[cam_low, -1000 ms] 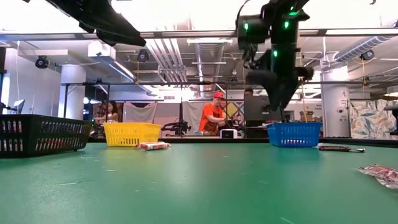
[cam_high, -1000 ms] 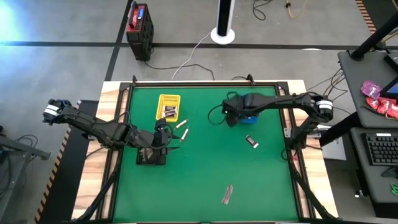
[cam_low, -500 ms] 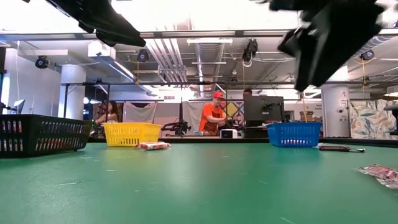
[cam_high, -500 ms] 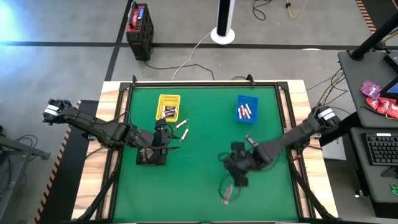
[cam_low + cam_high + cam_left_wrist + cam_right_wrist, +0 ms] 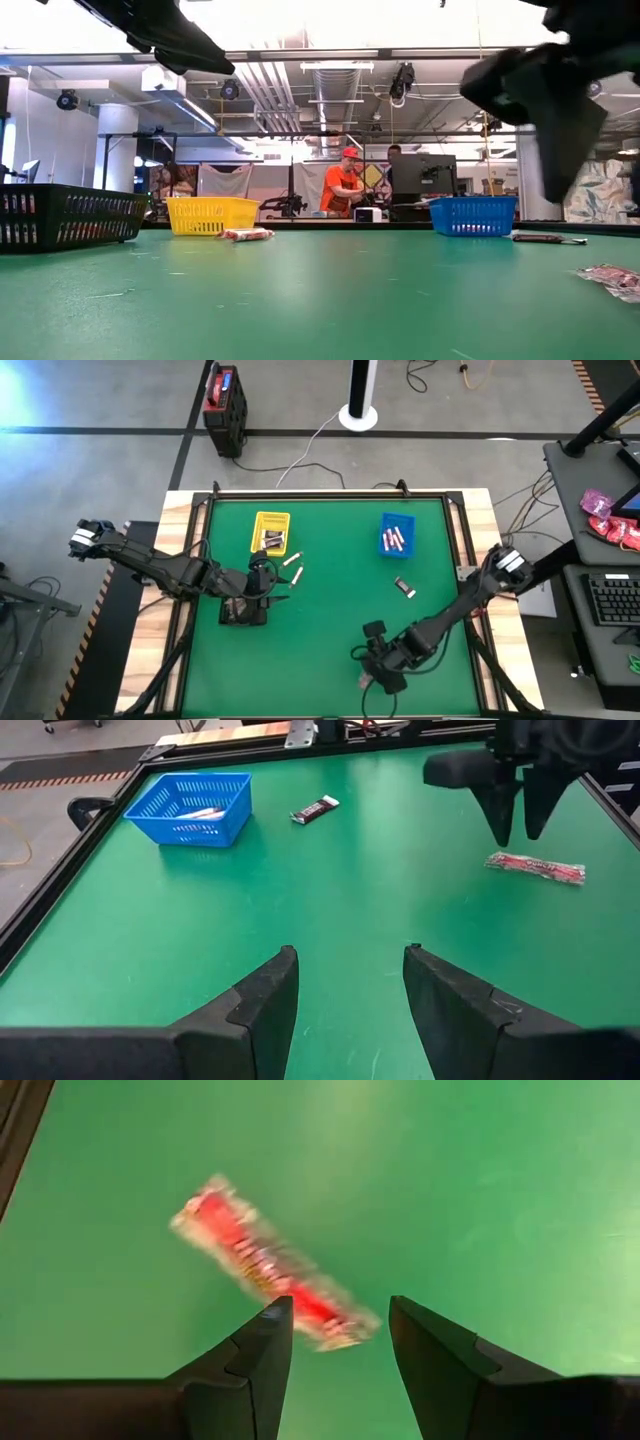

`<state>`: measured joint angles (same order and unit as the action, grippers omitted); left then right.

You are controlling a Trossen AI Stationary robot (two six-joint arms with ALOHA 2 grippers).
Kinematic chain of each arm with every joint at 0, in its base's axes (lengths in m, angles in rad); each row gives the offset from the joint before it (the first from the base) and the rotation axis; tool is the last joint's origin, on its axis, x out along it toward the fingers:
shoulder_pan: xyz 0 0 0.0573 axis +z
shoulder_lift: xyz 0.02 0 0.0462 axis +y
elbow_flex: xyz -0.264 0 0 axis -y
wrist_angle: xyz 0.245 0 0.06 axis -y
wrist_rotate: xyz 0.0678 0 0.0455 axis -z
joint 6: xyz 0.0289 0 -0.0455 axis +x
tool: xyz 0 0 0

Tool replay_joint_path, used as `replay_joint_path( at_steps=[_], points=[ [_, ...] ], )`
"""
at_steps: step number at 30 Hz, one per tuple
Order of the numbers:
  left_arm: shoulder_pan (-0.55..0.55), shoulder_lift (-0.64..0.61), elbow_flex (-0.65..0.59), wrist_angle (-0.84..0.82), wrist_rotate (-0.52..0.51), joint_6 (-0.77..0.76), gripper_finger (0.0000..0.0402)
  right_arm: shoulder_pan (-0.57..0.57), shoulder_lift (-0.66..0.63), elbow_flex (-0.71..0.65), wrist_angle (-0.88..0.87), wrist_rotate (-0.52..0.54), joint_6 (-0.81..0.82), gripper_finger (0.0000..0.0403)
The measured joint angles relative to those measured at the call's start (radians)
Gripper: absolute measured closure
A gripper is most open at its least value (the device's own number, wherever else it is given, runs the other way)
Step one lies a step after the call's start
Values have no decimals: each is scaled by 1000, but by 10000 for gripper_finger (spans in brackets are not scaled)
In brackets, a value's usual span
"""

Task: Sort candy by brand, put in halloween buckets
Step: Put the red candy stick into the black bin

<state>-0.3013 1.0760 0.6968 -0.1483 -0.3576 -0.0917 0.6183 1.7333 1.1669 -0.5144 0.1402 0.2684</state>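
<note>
Overhead, the right gripper (image 5: 385, 672) hovers with parted, empty jaws over a flat reddish-pink wrapped candy bar (image 5: 366, 681), well away from the blue rectangular plastic bin (image 5: 397, 536). Its wrist view shows the bar (image 5: 272, 1269) lying skewed between the fingers, so closing may pinch only a corner and let it slip. Beside the black bin (image 5: 243, 611), the left gripper (image 5: 346, 982) waits, jaws apart.

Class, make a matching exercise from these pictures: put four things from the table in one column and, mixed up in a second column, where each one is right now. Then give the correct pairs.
Things
1. blue bin
2. dark brown candy bar
3. red candy bar
4. left gripper

Places
A. lying directly under the open right gripper
B. beside the black bin
C. alone on the mat between the blue bin and the right gripper
D. far right part of the mat, holding pink candies

Pairs: 1-D, 2-C, 3-A, 4-B
</note>
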Motion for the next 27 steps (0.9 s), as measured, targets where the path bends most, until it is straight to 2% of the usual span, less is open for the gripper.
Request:
replay_joint_path(
  at_steps=[3, 15, 19, 25, 27],
  points=[
    [0, 0, 0, 1, 0, 3, 236, 0, 22, 3, 4, -46, -26, 239],
    [0, 0, 0, 2, -1, 3, 236, -8, 121, 8, 23, -69, -140, 258],
    [0, 0, 0, 2, -1, 3, 236, -9, 122, 8, 26, -74, -139, 292],
    [0, 0, 0, 8, -2, 3, 236, -16, 122, 7, 33, -81, -104, 374],
    [0, 0, 0, 8, -2, 3, 236, -19, 122, 7, 35, -72, -101, 386]
  ],
)
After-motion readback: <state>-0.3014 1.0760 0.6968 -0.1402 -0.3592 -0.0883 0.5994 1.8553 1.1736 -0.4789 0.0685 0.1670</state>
